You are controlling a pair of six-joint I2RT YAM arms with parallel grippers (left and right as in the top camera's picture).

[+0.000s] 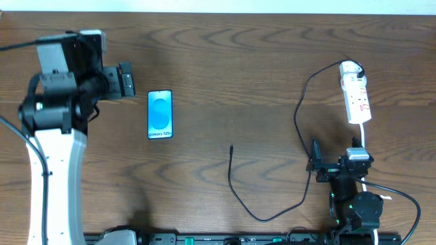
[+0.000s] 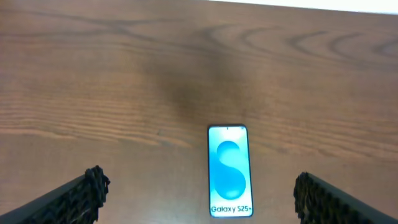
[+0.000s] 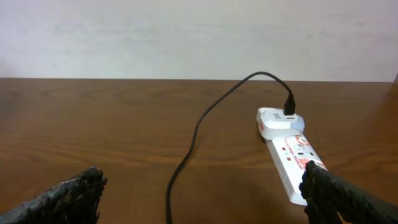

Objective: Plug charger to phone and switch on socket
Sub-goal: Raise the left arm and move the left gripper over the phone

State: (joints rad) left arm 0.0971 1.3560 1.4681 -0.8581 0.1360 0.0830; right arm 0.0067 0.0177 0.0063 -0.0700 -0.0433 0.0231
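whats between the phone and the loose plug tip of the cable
Nothing. In the overhead view, the stretch of table between the phone and the plug tip is bare wood.

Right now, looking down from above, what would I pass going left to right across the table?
left gripper → phone → loose plug tip of the charger → socket

You get even, moderately bright, diffuse light from above across the table (image 1: 272, 54). In your left wrist view a soft dark shadow lies on the wood beyond the phone (image 2: 230, 171), whose glowing screen reads crisp and legible.
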